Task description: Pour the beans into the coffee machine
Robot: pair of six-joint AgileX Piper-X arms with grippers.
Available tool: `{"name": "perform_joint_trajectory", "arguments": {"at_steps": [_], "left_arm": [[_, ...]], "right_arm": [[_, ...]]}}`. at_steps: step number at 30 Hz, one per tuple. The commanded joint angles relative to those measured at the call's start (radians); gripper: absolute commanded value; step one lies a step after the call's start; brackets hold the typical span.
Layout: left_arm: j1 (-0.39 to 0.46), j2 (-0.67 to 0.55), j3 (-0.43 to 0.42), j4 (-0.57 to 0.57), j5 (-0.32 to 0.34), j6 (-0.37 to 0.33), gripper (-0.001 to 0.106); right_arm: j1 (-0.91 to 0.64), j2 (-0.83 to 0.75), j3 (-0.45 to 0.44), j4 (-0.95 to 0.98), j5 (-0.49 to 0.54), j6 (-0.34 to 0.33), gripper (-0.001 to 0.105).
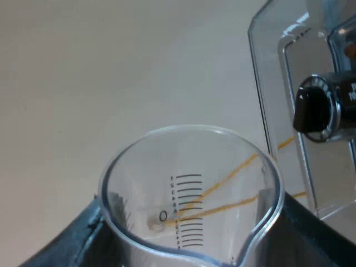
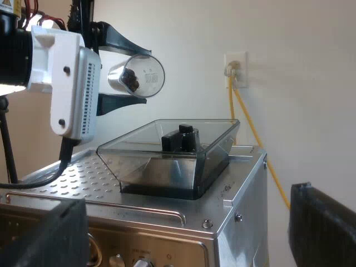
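My left gripper (image 1: 192, 242) is shut on the clear measuring glass (image 1: 189, 183), one dark finger on each side of it. In the right wrist view the measuring glass (image 2: 139, 75) lies tipped on its side in the left gripper (image 2: 123, 71), high above the machine, its mouth toward the hopper. Dark beans (image 2: 131, 79) sit near its base. The smoky clear bean hopper (image 2: 172, 153) with a black knob (image 2: 181, 138) stands open on top of the espresso machine (image 2: 233, 222). The hopper (image 1: 278, 111) and its knob (image 1: 317, 108) are close beside the glass. My right gripper (image 2: 183, 233) is open and holds nothing.
The machine's perforated metal top (image 2: 83, 178) spreads beside the hopper. A yellow cable (image 2: 250, 128) runs down the wall from a socket (image 2: 235, 69) behind the machine. The wall stands close behind.
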Motion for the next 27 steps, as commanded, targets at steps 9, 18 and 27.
{"name": "perform_joint_trajectory", "arguments": {"at_steps": [9,18,27], "left_arm": [[-0.004,-0.006,-0.009,-0.008,-0.057,0.185,0.027],[-0.004,-0.006,-0.009,-0.008,-0.057,0.418,0.027],[-0.004,-0.006,-0.009,-0.010,-0.057,0.549,0.027]], "right_arm": [[0.002,-0.007,-0.009,-0.014,0.003,-0.008,0.079],[0.002,-0.007,-0.009,-0.014,0.003,-0.008,0.079],[0.002,-0.007,-0.009,-0.014,0.003,-0.008,0.079]]}}
